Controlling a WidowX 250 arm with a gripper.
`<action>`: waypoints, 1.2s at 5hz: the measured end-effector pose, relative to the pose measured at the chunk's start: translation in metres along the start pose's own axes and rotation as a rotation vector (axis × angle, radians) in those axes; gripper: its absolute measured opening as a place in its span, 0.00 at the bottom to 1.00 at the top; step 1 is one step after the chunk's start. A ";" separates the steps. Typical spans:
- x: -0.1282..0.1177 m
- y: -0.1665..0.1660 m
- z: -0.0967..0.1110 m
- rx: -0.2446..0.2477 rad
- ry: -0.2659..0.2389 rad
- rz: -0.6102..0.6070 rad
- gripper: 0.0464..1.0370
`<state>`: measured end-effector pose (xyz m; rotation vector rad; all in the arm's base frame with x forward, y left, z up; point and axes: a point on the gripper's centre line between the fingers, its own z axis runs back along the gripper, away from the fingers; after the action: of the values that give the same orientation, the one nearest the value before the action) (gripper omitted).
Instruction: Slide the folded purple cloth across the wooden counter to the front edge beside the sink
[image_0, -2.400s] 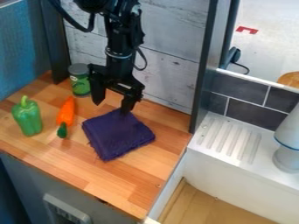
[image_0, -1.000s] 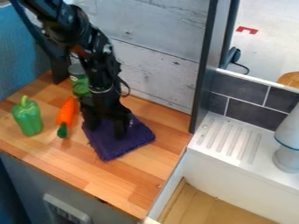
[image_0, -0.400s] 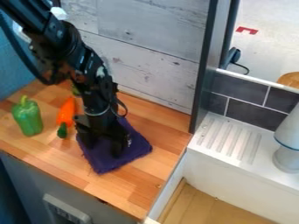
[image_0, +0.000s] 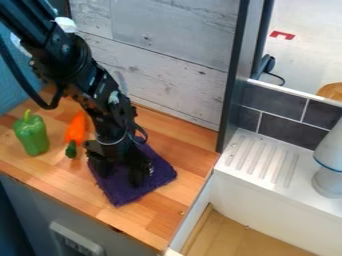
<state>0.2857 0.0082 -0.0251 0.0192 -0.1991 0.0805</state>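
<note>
Camera view: dk purple cloth (image_0: 119, 186)

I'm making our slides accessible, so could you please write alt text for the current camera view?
A black two-finger robot gripper, its fingers spread, is low over a purple cloth on a wooden counter. An orange toy carrot and green toy bell pepper lie at the left; a white sink with a ridged drainboard is at the right.
</note>
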 end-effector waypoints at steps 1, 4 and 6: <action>-0.008 -0.032 -0.001 -0.012 -0.006 -0.037 0.96; -0.045 -0.083 0.007 -0.030 -0.003 -0.160 0.96; -0.056 -0.068 0.010 -0.015 -0.006 -0.157 0.96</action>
<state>0.2341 -0.0647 -0.0270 0.0206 -0.2031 -0.0774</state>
